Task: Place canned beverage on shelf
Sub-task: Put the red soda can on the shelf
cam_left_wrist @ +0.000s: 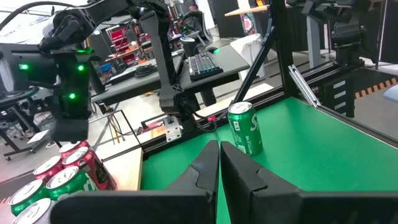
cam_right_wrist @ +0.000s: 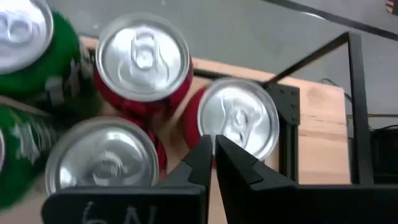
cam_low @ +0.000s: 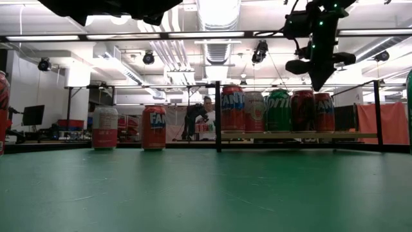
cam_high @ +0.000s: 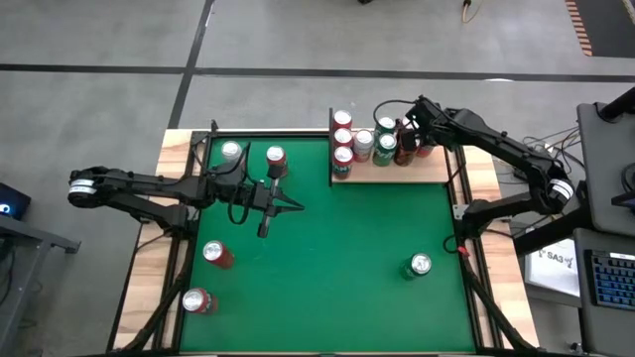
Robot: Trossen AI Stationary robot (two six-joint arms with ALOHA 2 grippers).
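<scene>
The shelf (cam_high: 437, 171), a pale wooden board edged with black rods, sits at the table's far right and carries several upright cans, red, green and silver. My right gripper (cam_low: 318, 82) hangs shut just above the cans at the shelf's right end, over a red can (cam_right_wrist: 239, 121), and holds nothing. My left gripper (cam_high: 296, 207) is shut and empty, held level above the green table's left half and pointing toward the right edge. In the left wrist view a green can (cam_left_wrist: 244, 127) stands upright on the felt beyond its fingers (cam_left_wrist: 219, 155).
Loose cans stand upright on the green felt: a silver one (cam_high: 230, 152) and a red one (cam_high: 275, 159) at the far left, two red ones (cam_high: 216, 254) (cam_high: 198, 300) at the near left, and the green one (cam_high: 419, 266) at the near right. Black frame rods edge the table.
</scene>
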